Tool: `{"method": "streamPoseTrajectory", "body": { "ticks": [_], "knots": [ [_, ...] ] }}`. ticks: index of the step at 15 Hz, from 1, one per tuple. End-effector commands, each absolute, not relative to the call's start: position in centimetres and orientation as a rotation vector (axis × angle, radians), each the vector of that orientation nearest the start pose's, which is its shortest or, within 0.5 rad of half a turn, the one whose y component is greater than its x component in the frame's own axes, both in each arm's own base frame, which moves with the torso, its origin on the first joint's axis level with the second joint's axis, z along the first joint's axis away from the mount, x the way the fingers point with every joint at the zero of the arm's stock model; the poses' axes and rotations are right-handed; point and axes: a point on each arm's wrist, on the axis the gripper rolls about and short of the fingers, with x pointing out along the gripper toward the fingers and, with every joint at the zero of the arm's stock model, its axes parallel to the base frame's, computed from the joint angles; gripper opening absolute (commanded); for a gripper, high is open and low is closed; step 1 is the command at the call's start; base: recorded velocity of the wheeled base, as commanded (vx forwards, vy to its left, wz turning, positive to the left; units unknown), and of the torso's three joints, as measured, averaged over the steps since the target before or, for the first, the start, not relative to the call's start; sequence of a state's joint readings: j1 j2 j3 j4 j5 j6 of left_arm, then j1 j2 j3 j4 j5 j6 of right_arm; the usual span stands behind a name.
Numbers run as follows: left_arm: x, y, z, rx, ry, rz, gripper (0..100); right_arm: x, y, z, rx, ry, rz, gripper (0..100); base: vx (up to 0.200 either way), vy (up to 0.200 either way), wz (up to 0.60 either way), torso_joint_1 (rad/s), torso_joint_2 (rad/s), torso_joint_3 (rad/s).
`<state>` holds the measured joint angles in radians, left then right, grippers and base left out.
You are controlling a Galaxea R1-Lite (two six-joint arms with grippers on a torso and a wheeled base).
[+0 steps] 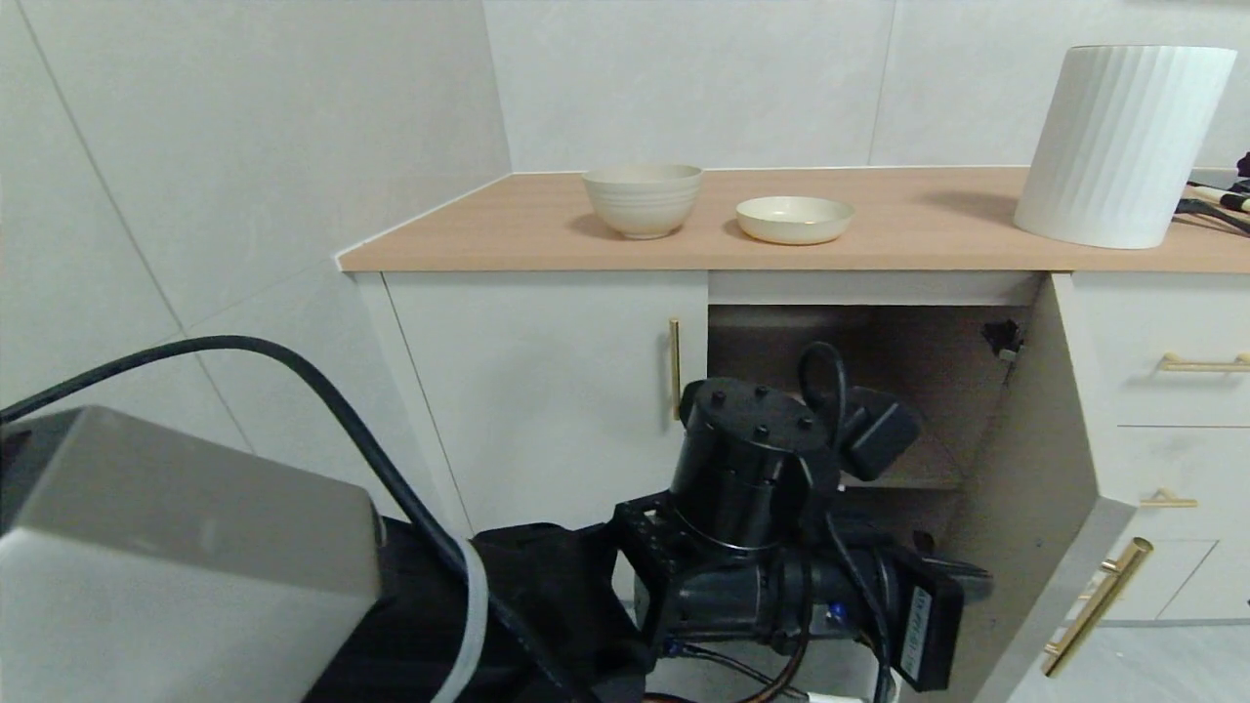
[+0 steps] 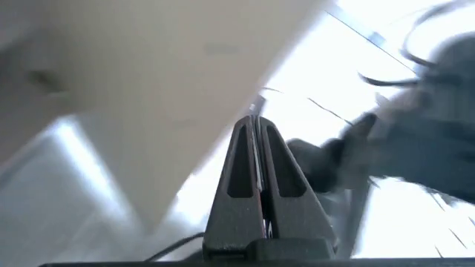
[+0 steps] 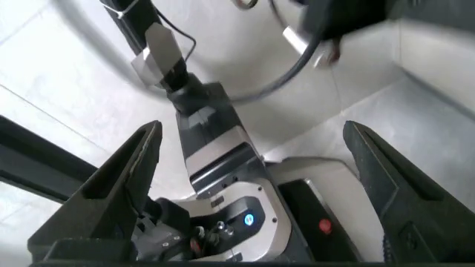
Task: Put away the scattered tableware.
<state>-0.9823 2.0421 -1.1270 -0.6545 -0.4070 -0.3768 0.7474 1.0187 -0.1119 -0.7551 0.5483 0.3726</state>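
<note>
A cream ribbed bowl [image 1: 643, 199] and a shallow cream dish [image 1: 794, 219] stand side by side on the wooden countertop [image 1: 508, 229]; no gripper is near them. Below the counter, one of my arms [image 1: 752, 469] hangs in front of the open cabinet [image 1: 879, 391], its fingers mostly hidden. In the left wrist view my left gripper [image 2: 254, 126] is shut with nothing between its fingers, against a pale blurred surface. In the right wrist view my right gripper [image 3: 252, 133] is wide open and holds nothing, over pale floor.
A tall white ribbed container [image 1: 1123, 142] stands at the counter's right, with dark utensils [image 1: 1221, 200] behind it. The cabinet door [image 1: 1035, 508] swings out to the right. Drawers with gold handles [image 1: 1201, 365] sit further right. A tiled wall closes the left.
</note>
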Motion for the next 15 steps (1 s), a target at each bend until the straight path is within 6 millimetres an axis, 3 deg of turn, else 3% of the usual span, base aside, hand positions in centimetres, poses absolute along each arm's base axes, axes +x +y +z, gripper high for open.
{"method": "streamPoseTrajectory", "body": {
  "ticks": [1, 2, 3, 4, 9, 12, 13, 14, 15],
  "knots": [
    [23.2, -29.6, 16.0, -0.259, 0.483, -1.157, 0, 7.0, 8.1, 15.3, 0.306, 0.374, 1.248, 100, 0.0, 0.0, 0.0, 0.0, 0.0, 0.0],
    [23.6, -28.6, 15.9, -0.263, 0.479, -1.127, 0, 7.2, 8.1, 15.4, 0.306, 0.377, 1.243, 100, 0.0, 0.0, 0.0, 0.0, 0.0, 0.0],
    [24.2, -25.2, 15.8, -0.285, 0.454, -1.046, 0, 8.0, 8.6, 15.9, 0.308, 0.368, 1.215, 100, 0.0, 0.0, 0.0, 0.0, 0.0, 0.0],
    [24.3, -22.9, 16.1, -0.301, 0.42, -1.009, 0, 8.5, 8.9, 16.3, 0.308, 0.359, 1.195, 100, 0.0, 0.0, 0.0, 0.0, 0.0, 0.0],
    [23.2, -17.2, 18.1, -0.329, 0.327, -0.86, 0, 9.4, 11.0, 15.8, 0.196, 0.373, 1.143, 100, 0.0, 0.0, 0.0, 0.0, 0.0, 0.0],
    [21.5, -13.6, 20.1, -0.343, 0.274, -0.793, 0, 11.3, 15.7, 16.0, 0.102, 0.377, 0.991, 100, 0.0, 0.0, 0.0, 0.0, 0.0, 0.0],
    [21.3, -13.2, 20.3, -0.344, 0.275, -0.785, 0, 11.6, 16.2, 16.0, 0.096, 0.377, 0.963, 100, 0.0, 0.0, 0.0, 0.0, 0.0, 0.0],
    [20.6, -11.7, 21.1, -0.348, 0.272, -0.745, 0, 12.8, 17.4, 15.2, 0.053, 0.4, 0.811, 100, 0.0, 0.0, 0.0, 0.0, 0.0, 0.0],
    [19.8, -10.3, 21.9, -0.354, 0.264, -0.712, 0, 13.0, 17.3, 14.5, 0.026, 0.4, 0.68, 100, 0.0, 0.0, 0.0, 0.0, 0.0, 0.0]
  ]
}}
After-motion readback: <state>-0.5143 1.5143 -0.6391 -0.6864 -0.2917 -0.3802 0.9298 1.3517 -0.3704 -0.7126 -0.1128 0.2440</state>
